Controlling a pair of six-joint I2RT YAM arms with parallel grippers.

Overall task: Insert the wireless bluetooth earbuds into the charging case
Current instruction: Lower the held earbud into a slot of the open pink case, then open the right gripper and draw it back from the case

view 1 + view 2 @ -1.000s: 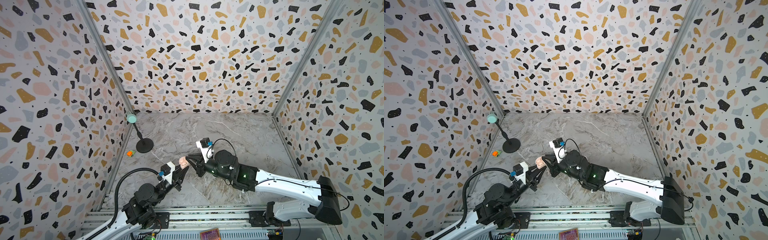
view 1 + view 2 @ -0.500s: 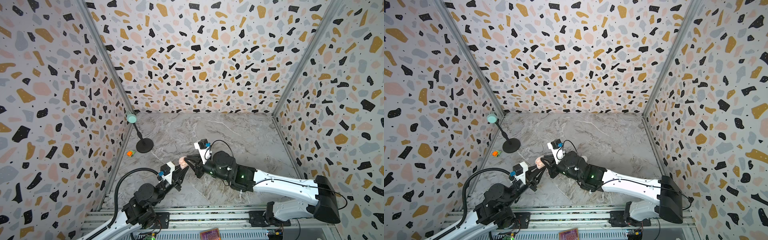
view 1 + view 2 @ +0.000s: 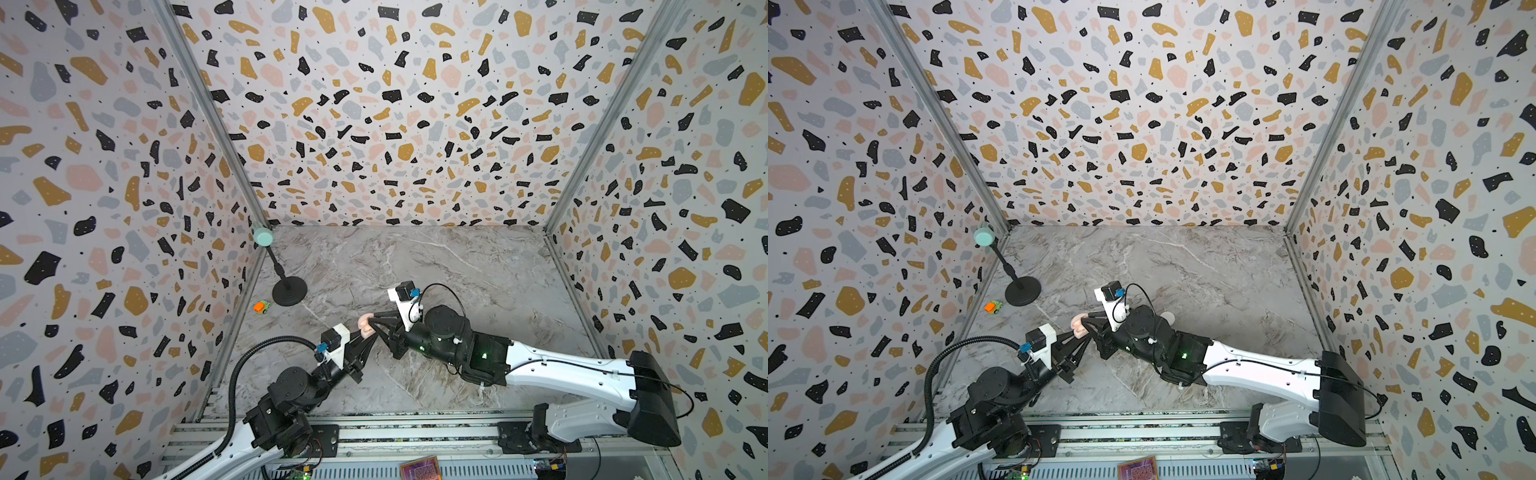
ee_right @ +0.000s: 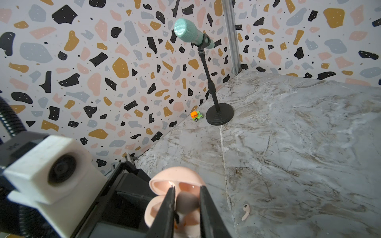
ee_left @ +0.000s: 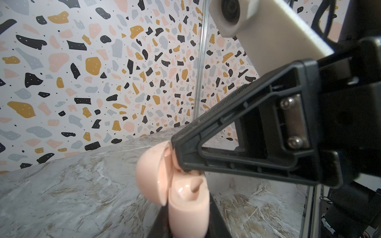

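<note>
Left fingers (image 5: 218, 222) clamp the open case (image 4: 177, 175) just 9 o'clock of the surface's (image 3: 457, 270) centre. Right fingers (image 4: 169, 208) pinch what looks like an earbud (image 4: 186, 203) over it; another earbud (image 4: 245, 212) lies on the surface nearby.

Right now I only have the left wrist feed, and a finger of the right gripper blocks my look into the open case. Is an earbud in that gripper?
Observer: Yes. In the right wrist view the held earbud sits between the fingers of the right gripper, at the mouth of the open charging case.
Operator: Any more earbuds out on the table?
Observer: One. A loose earbud lies flat on the marble table, beside the case but not touching it.
</note>
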